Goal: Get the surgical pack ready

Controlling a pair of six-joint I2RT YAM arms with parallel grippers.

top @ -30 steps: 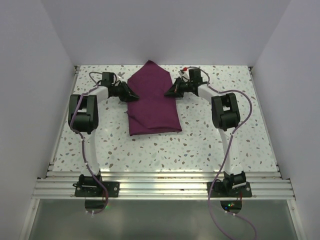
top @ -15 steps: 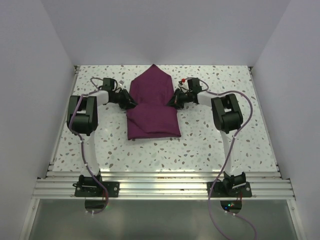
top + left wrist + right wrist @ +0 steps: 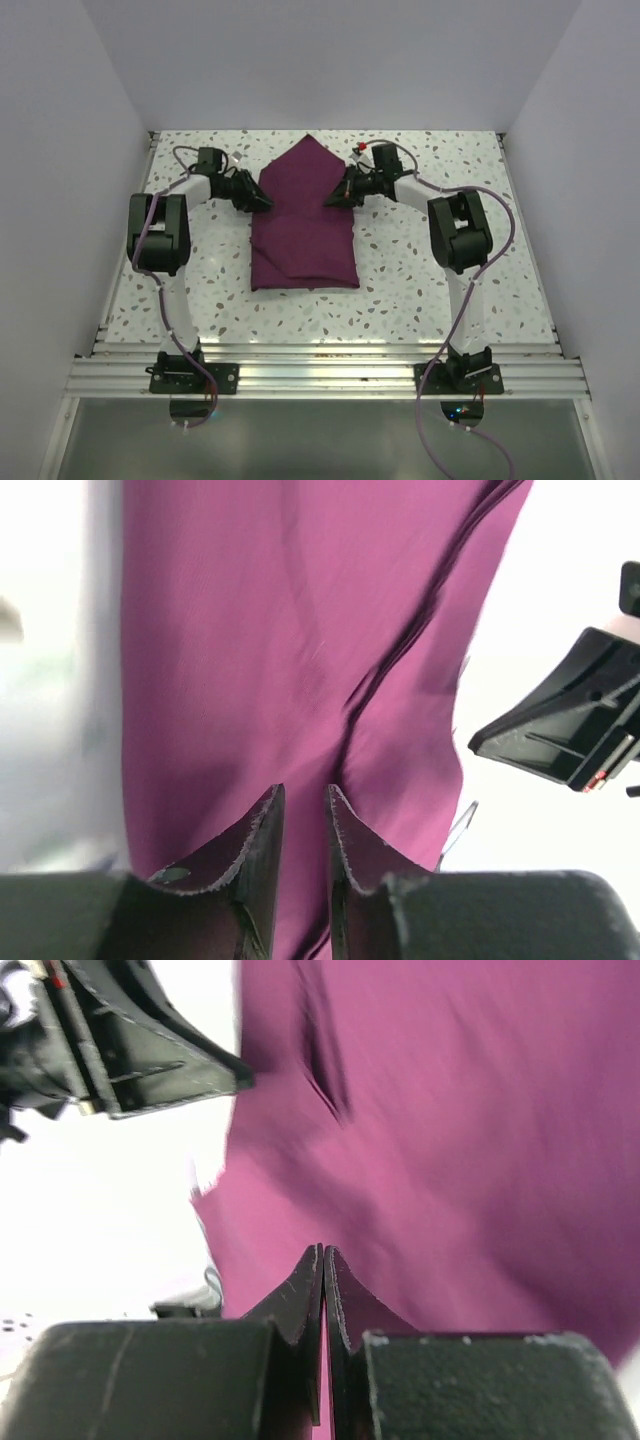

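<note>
Broadly, you are late in the wrap. On the speckled bench the surgical pack lies at the middle, between the two arms. Its near part is already folded into a purple rectangle with straight left and right edges. No tray, gauze or instruments show anywhere, so I judge them to be closed up inside the cloth. What is not done is the far end: the far flap lies out flat as a triangle, its tip pointing at the far wall.

Both arms reach to the base of that triangle, one on each side. Your left claw hovers just above the cloth near its left edge. The left wrist view shows its jaws narrow, with a slim gap and purple behind it — no fold sits in that gap. Your right claw is in the air above the cloth, near the right edge. Its jaws meet tip to tip with a thin purple line in the seam, but I take it to be pinching nothing.

Left to do, as I judge it — bring the far point over toward the near side and lay it down so the bundle closes as a plain rectangle.
</note>
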